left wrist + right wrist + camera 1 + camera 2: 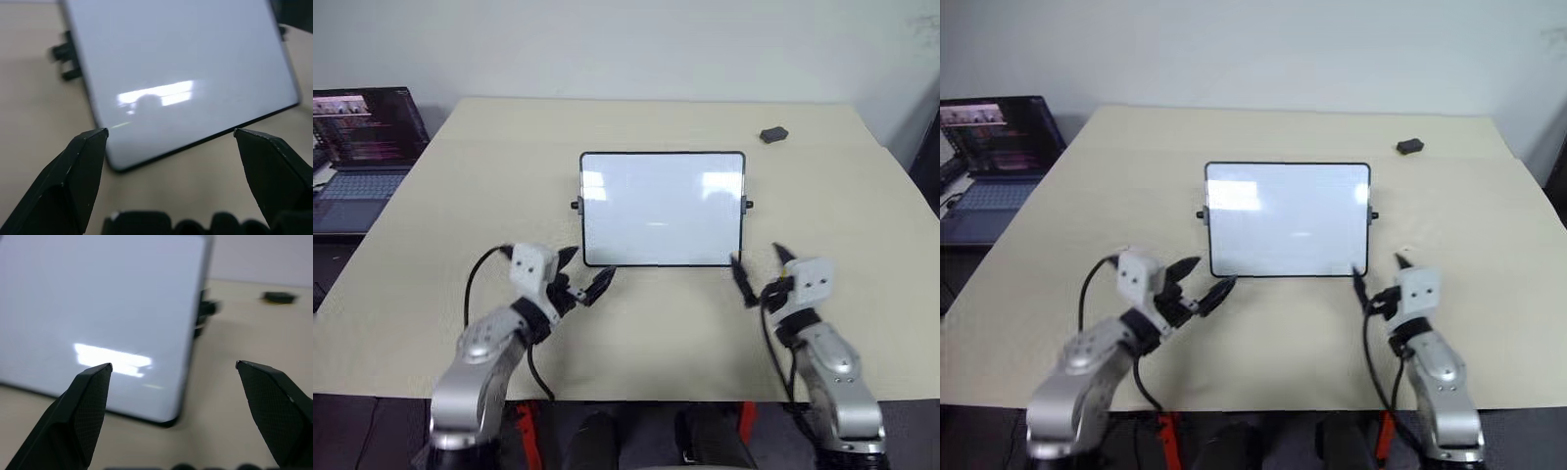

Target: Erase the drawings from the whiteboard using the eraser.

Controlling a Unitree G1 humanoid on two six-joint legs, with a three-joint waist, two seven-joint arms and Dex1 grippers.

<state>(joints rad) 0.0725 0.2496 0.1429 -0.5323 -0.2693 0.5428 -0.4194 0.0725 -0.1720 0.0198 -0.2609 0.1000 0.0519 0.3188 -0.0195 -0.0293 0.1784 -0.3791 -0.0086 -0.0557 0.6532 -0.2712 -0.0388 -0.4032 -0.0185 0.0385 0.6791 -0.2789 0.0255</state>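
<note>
Whiteboard stands wiped clean on the desk, just ahead between both released, empty end effectors: left end effector, right end effector. Best keep both clear.

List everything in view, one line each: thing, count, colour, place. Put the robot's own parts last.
table: one, beige, beneath everything.
whiteboard: one, white with thin black frame, table centre; no marks visible.
eraser: one, looks dark grey with a hint of yellow beneath, far right of the table, apart from the board.
laptop: one, dark, screen lit, off the table's left edge.
left hand: one, black fingers open, by the board's near left corner.
right hand: one, black fingers open, by the near right corner.
</note>
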